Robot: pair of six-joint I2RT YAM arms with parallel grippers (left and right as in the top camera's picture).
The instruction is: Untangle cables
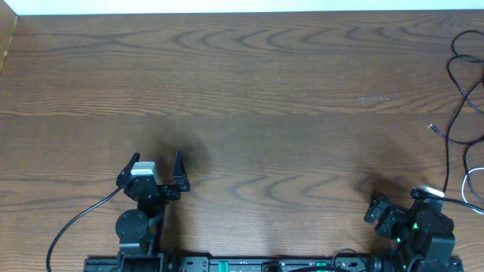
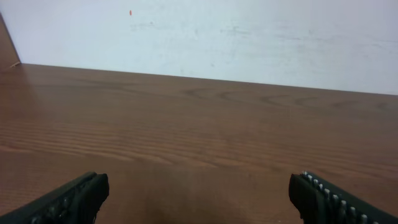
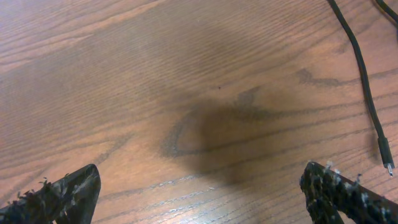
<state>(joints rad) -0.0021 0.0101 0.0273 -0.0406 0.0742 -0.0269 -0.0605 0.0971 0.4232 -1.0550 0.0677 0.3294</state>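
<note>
Item: dark wood-grain table (image 1: 249, 91), smooth, with wavy figured grain. Overhead view alone shows both arms. The right gripper (image 1: 398, 200) sits at the near edge by the right corner. The left gripper (image 1: 157, 160) is far off to its left, with a wide bare stretch of board between them and beyond them to the far edge. Black cable (image 1: 449, 66): thin, round, loosely looped, lying beyond and right of the right gripper and running off the table's right edge. White cable (image 1: 467, 181): faint, thin loop just right of the right gripper; whether the two cables cross cannot be told. Right wrist view adds detail: right gripper (image 3: 200, 180) with jaws spread wide, nothing between them, ridged black fingers (image 3: 348, 199). One strand of black cable (image 3: 364, 74) runs ahead-right of them to a small plug (image 3: 386, 155) lying flat, apart from the finger. Left wrist view: left gripper (image 2: 199, 186) likewise spread and empty, facing bare board up to a pale scuffed wall (image 2: 249, 37).
</note>
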